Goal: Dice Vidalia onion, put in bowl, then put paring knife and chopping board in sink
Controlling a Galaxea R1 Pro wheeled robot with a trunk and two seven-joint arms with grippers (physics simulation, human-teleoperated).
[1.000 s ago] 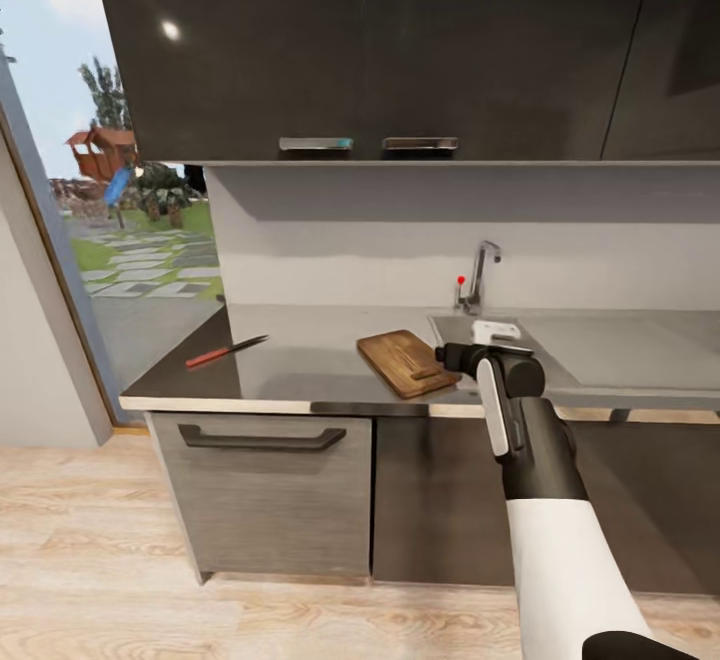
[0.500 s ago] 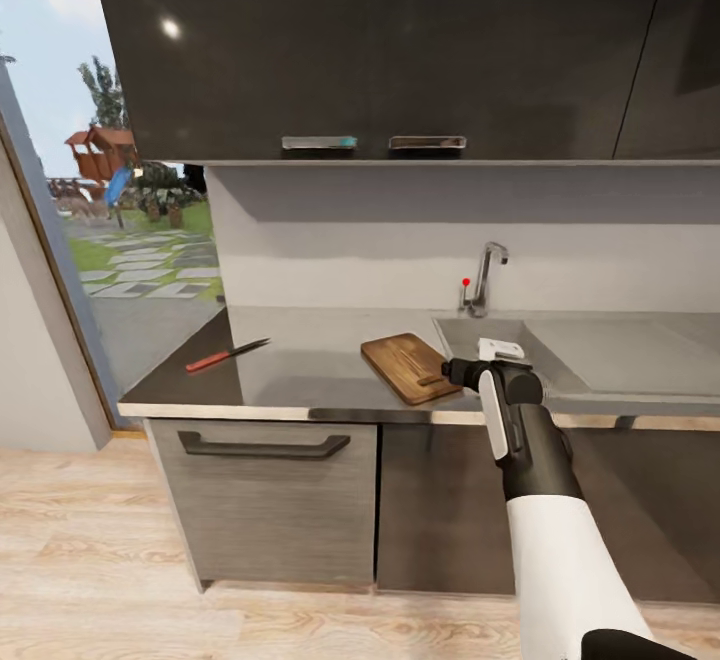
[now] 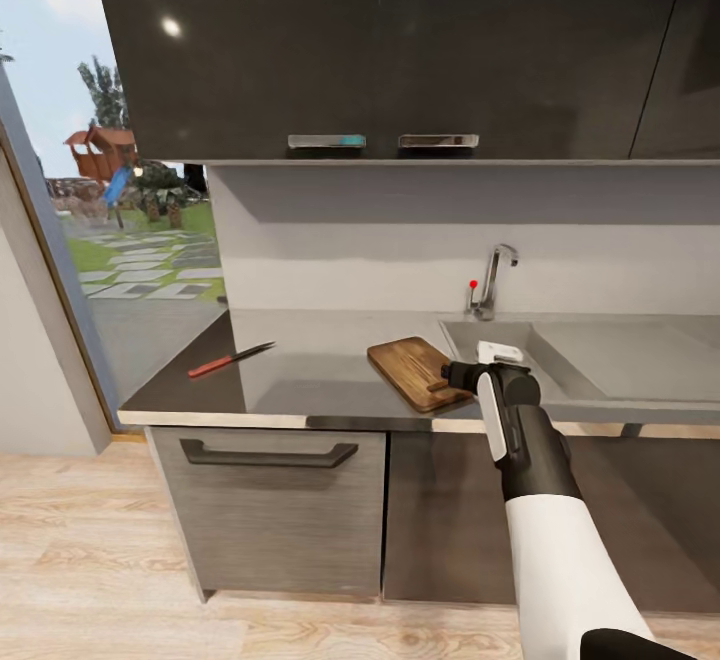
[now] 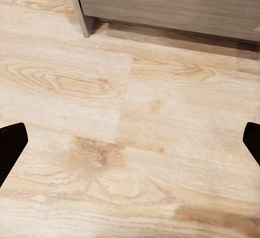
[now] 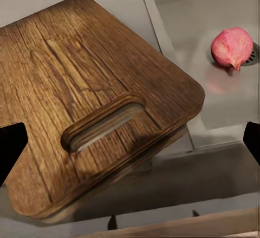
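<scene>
Resting by the drain, pinkish-red Vidalia onion (image 5: 232, 47) shows beyond the right pincer's (image 5: 130, 140) spread-apart fingers.

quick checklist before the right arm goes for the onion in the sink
1. Vidalia onion lying in the sink beside the drain: ok.
2. Right gripper empty, jaws apart: ok.
3. Right gripper over the onion: not ok, it hangs by the chopping board near its handle slot.
4. Chopping board surface bare for dicing: ok.
5. Paring knife on the countertop, apart from the board: ok.
6. Bowl's place: cannot tell.
</scene>
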